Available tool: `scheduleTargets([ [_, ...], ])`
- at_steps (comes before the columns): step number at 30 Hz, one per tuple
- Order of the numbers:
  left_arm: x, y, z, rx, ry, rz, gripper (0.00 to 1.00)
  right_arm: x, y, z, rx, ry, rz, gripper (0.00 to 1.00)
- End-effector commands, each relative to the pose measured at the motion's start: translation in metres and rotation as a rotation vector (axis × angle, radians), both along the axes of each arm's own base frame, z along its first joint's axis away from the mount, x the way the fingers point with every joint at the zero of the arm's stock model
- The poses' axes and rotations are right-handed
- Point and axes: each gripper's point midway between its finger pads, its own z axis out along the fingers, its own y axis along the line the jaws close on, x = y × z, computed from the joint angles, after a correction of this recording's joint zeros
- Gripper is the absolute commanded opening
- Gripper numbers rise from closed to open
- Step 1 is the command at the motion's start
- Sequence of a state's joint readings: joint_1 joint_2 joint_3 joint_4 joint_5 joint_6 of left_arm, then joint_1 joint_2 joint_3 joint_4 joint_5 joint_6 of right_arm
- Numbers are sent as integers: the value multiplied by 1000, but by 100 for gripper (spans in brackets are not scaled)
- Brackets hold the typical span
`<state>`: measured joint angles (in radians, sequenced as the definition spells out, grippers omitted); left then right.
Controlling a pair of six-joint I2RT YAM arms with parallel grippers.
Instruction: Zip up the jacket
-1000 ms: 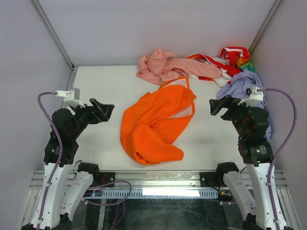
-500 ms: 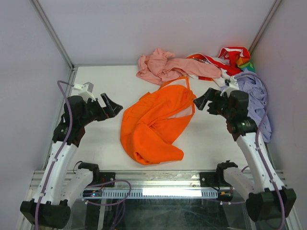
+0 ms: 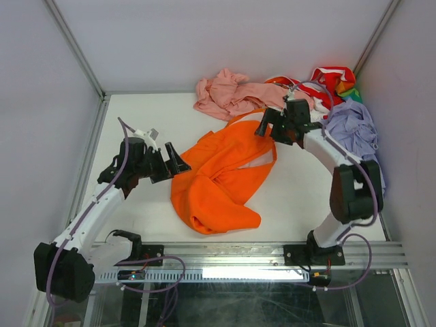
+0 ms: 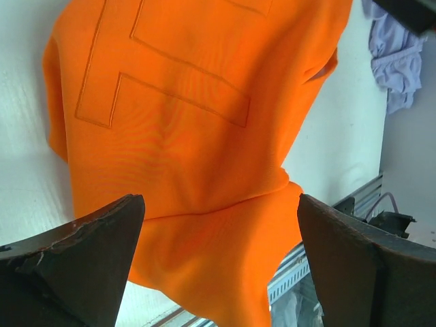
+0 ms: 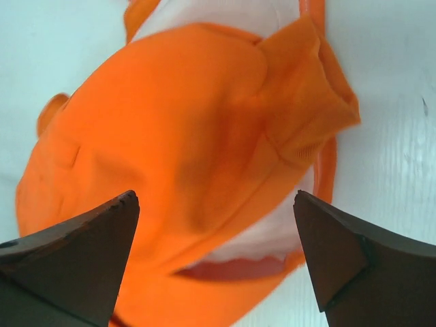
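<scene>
White table point(image 3: 143, 116), clothes on it. Orange jacket point(image 3: 218, 174) lies crumpled mid-table, front not zipped, pale lining point(image 3: 262, 160) showing along its right side. Pink garment point(image 3: 231, 95) bunched at the far edge, just beyond the jacket; lilac garment point(image 3: 351, 126) at the far right. Left gripper point(image 3: 178, 161) at the jacket's left edge, jaws wide apart, orange fabric filling the gap in its wrist view. Right gripper point(image 3: 264, 125) over the jacket's far right corner, jaws also wide apart, a folded cuff and the lining framed between them. Neither holds fabric.
</scene>
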<state>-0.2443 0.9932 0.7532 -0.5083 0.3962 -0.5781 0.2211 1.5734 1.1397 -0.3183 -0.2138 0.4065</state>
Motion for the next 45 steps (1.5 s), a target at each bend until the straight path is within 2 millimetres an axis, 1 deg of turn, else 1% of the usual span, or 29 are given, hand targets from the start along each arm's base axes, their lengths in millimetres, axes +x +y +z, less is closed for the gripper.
scheduleTargets([
  [1, 3, -10, -19, 3, 37, 8, 99, 42, 10, -22, -84, 5, 11, 100],
  [3, 1, -16, -38, 24, 89, 5, 99, 50, 23, -39, -105, 26, 50, 99],
  [6, -2, -31, -60, 24, 144, -23, 99, 54, 40, -64, -155, 73, 117, 99],
  [7, -2, -38, -66, 17, 160, -32, 99, 54, 46, -71, -164, 85, 140, 98],
  [8, -2, -44, -73, 15, 173, -44, 99, 52, 52, -76, -155, 90, 165, 93],
  [9, 0, -49, -79, 13, 183, -48, 99, 50, 59, -78, -130, 81, 193, 85],
  [10, 2, -53, -86, 14, 193, -48, 99, 47, 66, -76, -94, 67, 212, 72],
  [12, 8, -56, -99, 22, 208, -45, 99, 46, 77, -60, -30, 24, 254, 42],
  [13, 13, -57, -106, 31, 213, -40, 98, 44, 83, -47, 1, 0, 286, 28],
  [14, 19, -59, -112, 39, 217, -42, 97, 43, 88, -33, 27, -24, 309, 12],
  [15, 26, -62, -116, 45, 216, -48, 95, 42, 92, -15, 48, -57, 332, 0],
  [18, 53, -74, -119, 43, 185, -54, 84, 38, 101, 48, 87, -167, 395, 0],
  [22, 101, -95, -98, 23, 98, -72, 79, 23, 110, 136, 120, -322, 486, 0],
  [23, 114, -101, -89, 16, 64, -78, 78, 18, 112, 159, 121, -367, 506, 0],
  [25, 140, -115, -62, -13, -13, -95, 77, 8, 113, 199, 112, -445, 539, 0],
  [28, 182, -137, -8, -66, -146, -117, 77, -11, 119, 253, 91, -565, 606, 0],
  [30, 204, -147, 31, -94, -241, -123, 77, -26, 124, 280, 81, -636, 651, 0],
  [31, 213, -149, 49, -101, -289, -120, 78, -35, 129, 286, 83, -656, 684, 0],
  [33, 225, -151, 78, -100, -370, -114, 81, -51, 140, 286, 88, -670, 748, 0],
  [34, 227, -149, 87, -95, -399, -112, 83, -59, 147, 280, 92, -662, 783, 0],
  [35, 228, -146, 91, -84, -417, -106, 84, -66, 153, 271, 92, -650, 814, 0],
  [36, 227, -140, 89, -70, -417, -92, 86, -74, 160, 257, 91, -624, 843, 0],
  [38, 218, -121, 75, -40, -381, -40, 88, -88, 169, 228, 93, -568, 878, 0],
  [40, 204, -90, 46, -7, -313, 43, 91, -102, 177, 196, 91, -516, 900, 6],
  [41, 193, -71, 27, 8, -261, 93, 92, -109, 179, 176, 87, -477, 904, 11],
  [42, 178, -49, -2, 19, -182, 140, 92, -116, 180, 158, 86, -437, 907, 19],
  [44, 150, -15, -29, 13, -86, 222, 93, -131, 181, 127, 86, -350, 924, 36],
  [45, 136, -2, -33, 5, -66, 251, 93, -140, 182, 114, 84, -304, 938, 45],
])
